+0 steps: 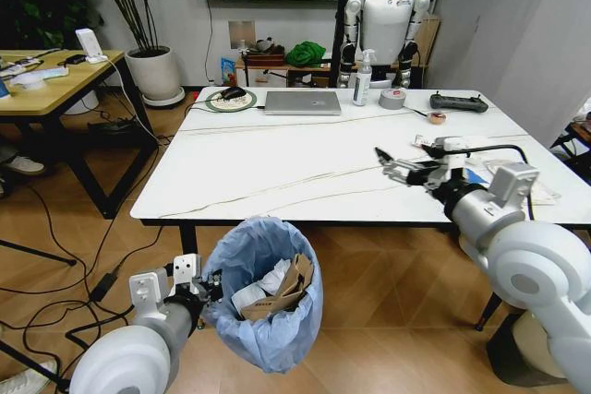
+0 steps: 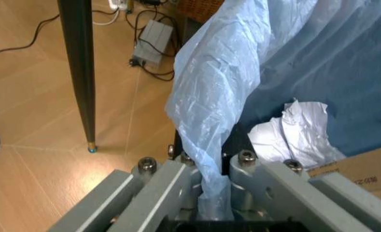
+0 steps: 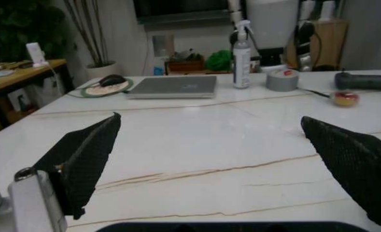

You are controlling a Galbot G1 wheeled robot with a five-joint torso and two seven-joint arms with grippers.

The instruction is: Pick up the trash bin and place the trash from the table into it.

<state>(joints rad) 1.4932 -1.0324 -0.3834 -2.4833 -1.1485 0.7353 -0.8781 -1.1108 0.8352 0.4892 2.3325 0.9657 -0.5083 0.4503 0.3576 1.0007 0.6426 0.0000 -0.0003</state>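
**Bin held at the table edge, right arm out over the marble**

So the left gripper (image 1: 205, 289) is down low just in front of the table (image 1: 277, 182), and it's pinching the rim of the trash bin (image 1: 268, 320). In the left wrist view you can see the crinkly light-blue bag (image 2: 209, 106) pulled right down between the two metal fingers (image 2: 171, 183), which are pressed together on it. The bin sits just below the near black edge of the table, tipped a bit toward the camera. Inside there's torn brown cardboard (image 1: 291, 288) and some white crumpled paper (image 1: 263, 285) already in the bag.

The right gripper (image 1: 399, 165) is up over the right part of the table, hovering above the white top with nothing in it. Its black fingers (image 3: 87, 154) are spread wide apart in the right wrist view.

Further back on the table: a closed laptop (image 1: 302, 102), a spray bottle (image 1: 362, 80), a grey tape roll (image 1: 393, 99) and a black controller (image 1: 458, 101). Some pale scraps (image 1: 517, 177) lie by the right edge, partly hidden behind the right arm.
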